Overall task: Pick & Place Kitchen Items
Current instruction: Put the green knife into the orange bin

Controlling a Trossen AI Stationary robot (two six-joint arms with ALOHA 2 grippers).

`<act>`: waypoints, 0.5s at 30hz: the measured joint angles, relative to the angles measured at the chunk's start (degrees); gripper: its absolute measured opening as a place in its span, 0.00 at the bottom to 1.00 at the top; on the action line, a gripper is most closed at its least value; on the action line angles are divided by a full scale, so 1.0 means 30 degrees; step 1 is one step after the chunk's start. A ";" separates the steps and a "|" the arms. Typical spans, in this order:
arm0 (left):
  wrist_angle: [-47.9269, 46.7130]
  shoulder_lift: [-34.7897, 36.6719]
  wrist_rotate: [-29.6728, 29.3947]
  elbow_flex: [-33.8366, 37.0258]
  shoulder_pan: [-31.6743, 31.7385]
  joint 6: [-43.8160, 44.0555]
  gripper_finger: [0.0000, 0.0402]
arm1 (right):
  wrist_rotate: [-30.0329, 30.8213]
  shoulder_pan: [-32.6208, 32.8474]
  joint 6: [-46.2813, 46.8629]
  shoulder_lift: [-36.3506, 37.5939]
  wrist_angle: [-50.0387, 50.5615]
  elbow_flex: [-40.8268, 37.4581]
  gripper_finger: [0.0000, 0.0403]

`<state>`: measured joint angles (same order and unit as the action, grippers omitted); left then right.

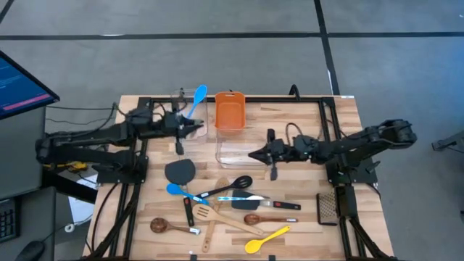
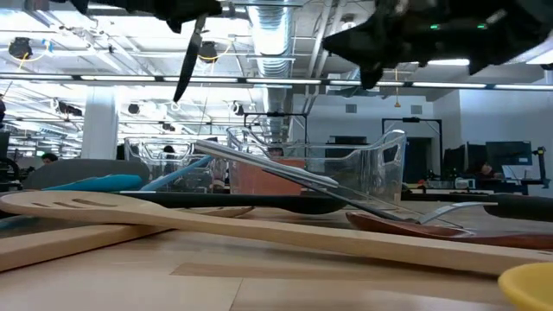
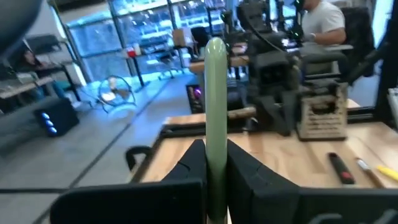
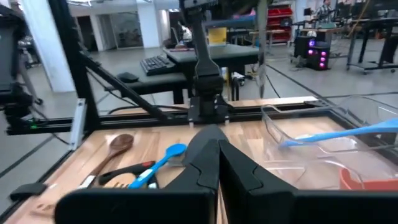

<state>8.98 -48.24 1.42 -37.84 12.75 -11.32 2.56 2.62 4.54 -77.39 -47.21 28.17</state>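
Observation:
My left gripper (image 1: 197, 127) (image 3: 216, 148) hangs above the table's far left, shut on a slim pale utensil handle (image 3: 216, 93), which shows as a dark strip (image 2: 188, 65) in the low view. Beside it, a blue spoon (image 1: 196, 101) leans in a clear tub (image 1: 183, 109). My right gripper (image 1: 252, 154) (image 4: 214, 134) is shut and holds nothing, above a second clear tub (image 1: 235, 148). Several utensils lie at the near middle: a black turner (image 1: 180, 172), a black ladle (image 1: 232, 185), a wooden slotted spatula (image 1: 206, 216), a wooden spoon (image 1: 163, 226) and a yellow spoon (image 1: 267, 239). My left gripper pinches the handle's shaft (image 3: 216, 168) between its two fingers (image 3: 186, 165). The fingers come level from the table's left and lie across it. The handle stands upright, its rounded end (image 3: 216, 46) above the fingers. Its lower part (image 2: 181, 86) hangs below them, clear of the table.
An orange bin (image 1: 229, 112) stands at the far middle, right of the first tub and behind the second. A metal grater (image 1: 328, 208) lies at the near right. The black frame rail (image 1: 290, 100) runs along the table's far edge. Bare wood (image 1: 304, 123) shows at the far right.

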 joint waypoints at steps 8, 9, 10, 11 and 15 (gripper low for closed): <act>-0.0141 0.0493 0.3457 0.0057 0.2711 0.1366 0.02 | 0.0152 -0.1264 -0.0534 -0.3722 0.0161 0.3779 0.00; -0.0106 0.0479 0.3566 0.0057 0.2710 0.1414 0.02 | 0.0112 -0.1379 -0.0574 -0.3968 0.0358 0.4198 0.00; -0.0097 0.0471 0.3675 0.0057 0.2691 0.1423 0.02 | 0.0081 -0.1496 -0.0696 -0.4031 0.0816 0.4439 0.00; -0.0112 0.0471 0.3684 0.0057 0.2571 0.1451 0.02 | 0.0055 -0.1630 -0.0872 -0.4064 0.1344 0.4725 0.00; -0.0068 0.0471 0.3678 0.0057 0.2021 0.1736 0.02 | 0.0011 -0.2065 -0.1144 -0.4007 0.3142 0.5596 0.00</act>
<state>8.78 -46.83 12.45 -37.67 18.82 -6.11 2.59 -3.58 1.10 -89.41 -37.79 44.95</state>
